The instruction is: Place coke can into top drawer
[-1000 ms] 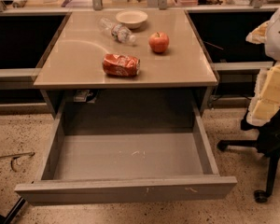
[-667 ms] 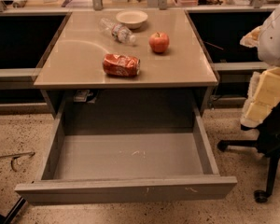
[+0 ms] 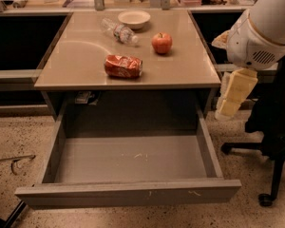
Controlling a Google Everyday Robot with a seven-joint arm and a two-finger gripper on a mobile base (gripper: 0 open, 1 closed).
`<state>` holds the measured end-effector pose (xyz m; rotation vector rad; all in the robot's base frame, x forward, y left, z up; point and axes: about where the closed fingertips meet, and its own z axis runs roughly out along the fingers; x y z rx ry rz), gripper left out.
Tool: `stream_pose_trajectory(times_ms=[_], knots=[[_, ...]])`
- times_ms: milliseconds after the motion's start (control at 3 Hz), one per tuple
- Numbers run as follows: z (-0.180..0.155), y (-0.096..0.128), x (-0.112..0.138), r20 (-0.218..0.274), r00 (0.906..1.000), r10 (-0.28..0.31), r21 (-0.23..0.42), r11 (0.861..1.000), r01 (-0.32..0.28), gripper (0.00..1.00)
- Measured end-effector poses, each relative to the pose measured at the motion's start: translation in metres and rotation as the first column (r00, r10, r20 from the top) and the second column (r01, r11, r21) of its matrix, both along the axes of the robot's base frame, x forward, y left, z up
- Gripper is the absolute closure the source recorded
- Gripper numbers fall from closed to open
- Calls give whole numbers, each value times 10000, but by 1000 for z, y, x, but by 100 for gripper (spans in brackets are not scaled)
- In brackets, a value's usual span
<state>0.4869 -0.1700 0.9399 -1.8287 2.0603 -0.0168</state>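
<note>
The coke can (image 3: 123,66), red and dented, lies on its side on the tan tabletop (image 3: 85,56), near the front edge. The top drawer (image 3: 128,194) is pulled wide open below the tabletop, and its scuffed grey floor holds nothing. My gripper (image 3: 233,95) hangs pale yellow below the white arm (image 3: 266,27) at the right. It is off the table's right side, level with the front corner and well away from the can. Nothing shows in it.
A red apple (image 3: 162,42), a clear plastic bottle (image 3: 118,32) lying down and a white bowl (image 3: 134,18) sit behind the can. A black office chair (image 3: 275,127) stands at the right. A counter with clutter runs along the back.
The arm has come further into view from the right, toward the table's right edge, with the gripper now hanging lower and nearer. The can and drawer have not moved.
</note>
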Motion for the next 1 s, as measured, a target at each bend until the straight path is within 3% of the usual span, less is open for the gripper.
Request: stream_pose_trajectory(times_ms=[333,667,1000], knots=[[-10,17,16,152,9982,583,296,9978,-588,0],[-23,60,65,608,9810,1843,680,9798,-1883,0],[-36,116,118,1016,9453,3100,1375,9367,-3219,0]])
